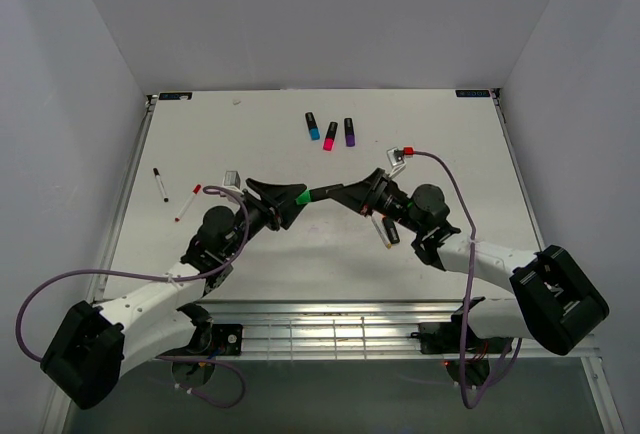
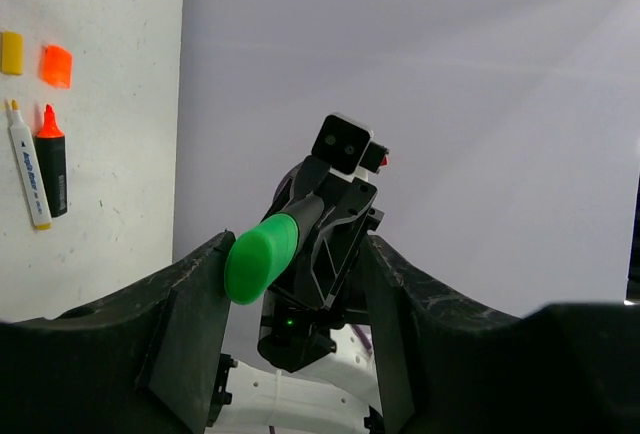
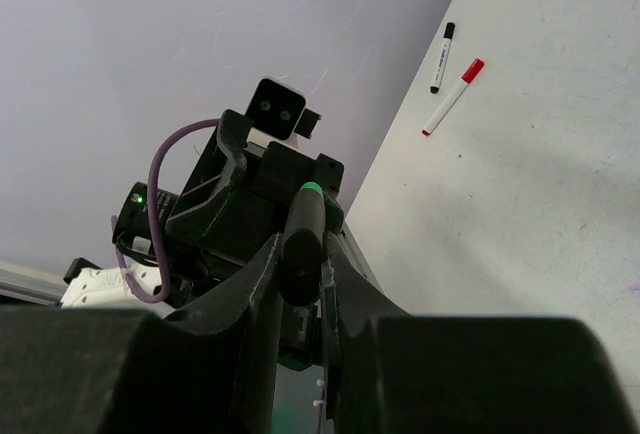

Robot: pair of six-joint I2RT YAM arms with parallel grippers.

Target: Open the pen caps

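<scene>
A stubby black marker with a green cap [image 1: 300, 196] hangs above the table middle between both grippers. My right gripper [image 1: 345, 194] is shut on the black marker body [image 3: 303, 244], with the green cap [image 3: 313, 190] pointing away from it. My left gripper [image 1: 291, 206] is open, its jaws wide apart either side of the green cap [image 2: 262, 259]; the cap lies against one finger [image 2: 195, 284]. Capped blue [image 1: 313, 127], pink [image 1: 331, 136] and purple [image 1: 349, 133] markers lie at the back. Two thin white pens, one black-capped [image 1: 161, 184] and one red-capped [image 1: 187, 202], lie at the left.
An uncapped orange-tipped marker [image 2: 51, 159] and a white yellow-tipped pen [image 2: 28, 164] lie under my right arm. A loose orange cap [image 2: 56, 65] and a yellow cap [image 2: 11, 53] lie beside them. White walls enclose the table.
</scene>
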